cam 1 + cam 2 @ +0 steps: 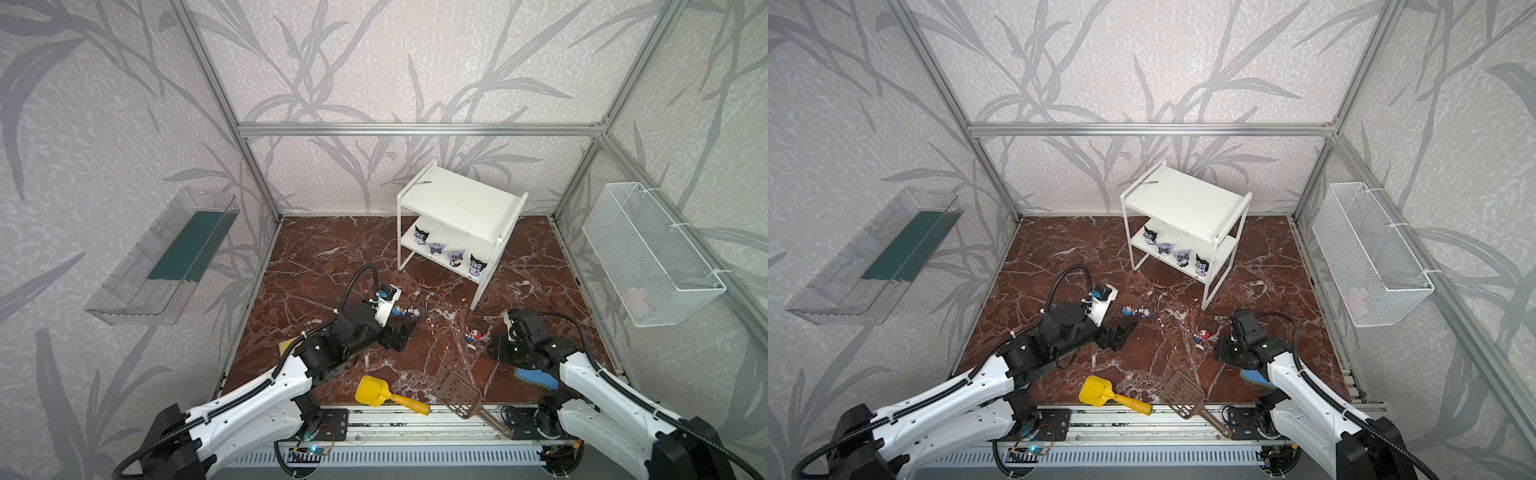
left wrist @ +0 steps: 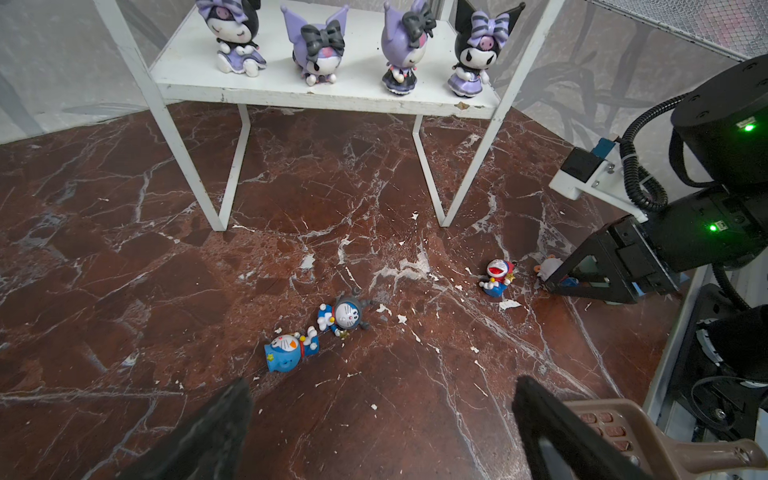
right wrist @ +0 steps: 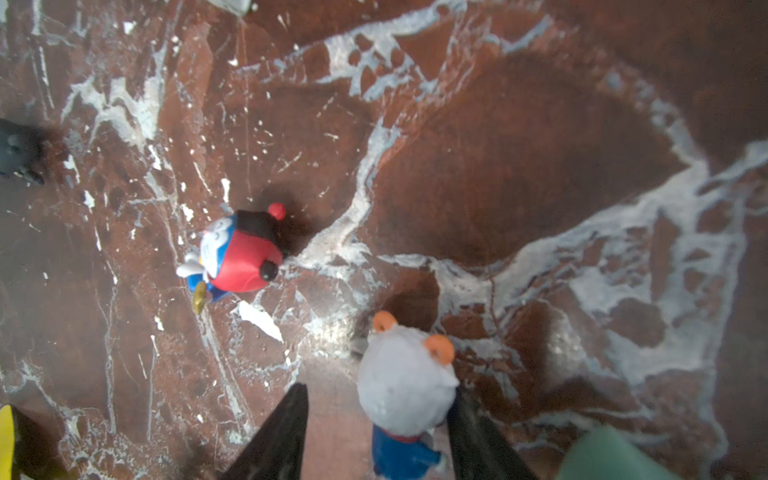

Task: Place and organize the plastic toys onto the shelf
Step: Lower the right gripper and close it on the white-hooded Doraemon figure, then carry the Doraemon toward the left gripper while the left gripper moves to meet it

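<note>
The right gripper (image 3: 376, 399) straddles the white-headed toy (image 3: 409, 374) on the surface (image 3: 540, 145), with one finger against it and the other a gap away. The red-headed toy (image 3: 245, 253) sits near. The left gripper (image 2: 380, 415) hangs wide apart near the blue toy (image 2: 291, 347) and the grey-headed toy (image 2: 345, 316), both lying down. Four purple toys (image 2: 318, 41) stand on the lower tier of the shelf (image 2: 316, 93).

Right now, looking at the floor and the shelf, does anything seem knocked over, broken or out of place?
Yes. The blue-headed figurine and the grey-headed figurine lie tipped over on the floor, not on the shelf. White flakes are scattered across the floor, and the shelf's lower front edge is chipped near one corner.
</note>
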Available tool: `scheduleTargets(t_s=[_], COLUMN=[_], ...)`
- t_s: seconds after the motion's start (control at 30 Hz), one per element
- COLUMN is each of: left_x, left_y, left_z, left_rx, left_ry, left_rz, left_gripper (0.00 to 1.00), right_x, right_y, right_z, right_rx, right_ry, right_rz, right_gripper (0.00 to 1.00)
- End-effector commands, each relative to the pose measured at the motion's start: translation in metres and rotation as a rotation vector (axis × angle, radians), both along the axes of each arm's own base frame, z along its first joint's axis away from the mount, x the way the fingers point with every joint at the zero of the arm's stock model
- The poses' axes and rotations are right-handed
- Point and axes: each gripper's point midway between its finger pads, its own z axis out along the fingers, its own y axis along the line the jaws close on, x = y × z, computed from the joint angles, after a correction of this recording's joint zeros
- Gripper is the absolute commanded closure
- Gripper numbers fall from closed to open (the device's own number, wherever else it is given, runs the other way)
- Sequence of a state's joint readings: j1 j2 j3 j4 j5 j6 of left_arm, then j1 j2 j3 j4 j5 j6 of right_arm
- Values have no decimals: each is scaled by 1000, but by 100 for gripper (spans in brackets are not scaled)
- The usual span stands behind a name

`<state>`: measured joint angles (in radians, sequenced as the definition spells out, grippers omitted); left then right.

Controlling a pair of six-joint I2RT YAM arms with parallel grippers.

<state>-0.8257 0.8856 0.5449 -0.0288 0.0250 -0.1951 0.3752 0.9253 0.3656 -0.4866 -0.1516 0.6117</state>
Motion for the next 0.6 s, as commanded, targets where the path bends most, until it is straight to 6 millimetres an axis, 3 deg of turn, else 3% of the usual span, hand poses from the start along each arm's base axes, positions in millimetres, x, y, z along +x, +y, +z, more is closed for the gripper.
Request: scheduleTargets(t_s=[0.0, 0.33, 0.57], left_x=[0, -2, 4], left_y=[-2, 5, 25], left_z=[5, 6, 5], left_rx=[-32, -20, 20], left_ry=[-5, -11, -17], left_rz=[-2, 14, 116], left_gripper=[1, 1, 1], right_x=[-5, 7, 15], right_y=[0, 30, 76], right_z=[-1, 24, 36], right_rx=[-21, -132, -194], right_ry=[22, -113, -197], right_rz=[20, 163, 299], right_gripper=[55, 79, 84])
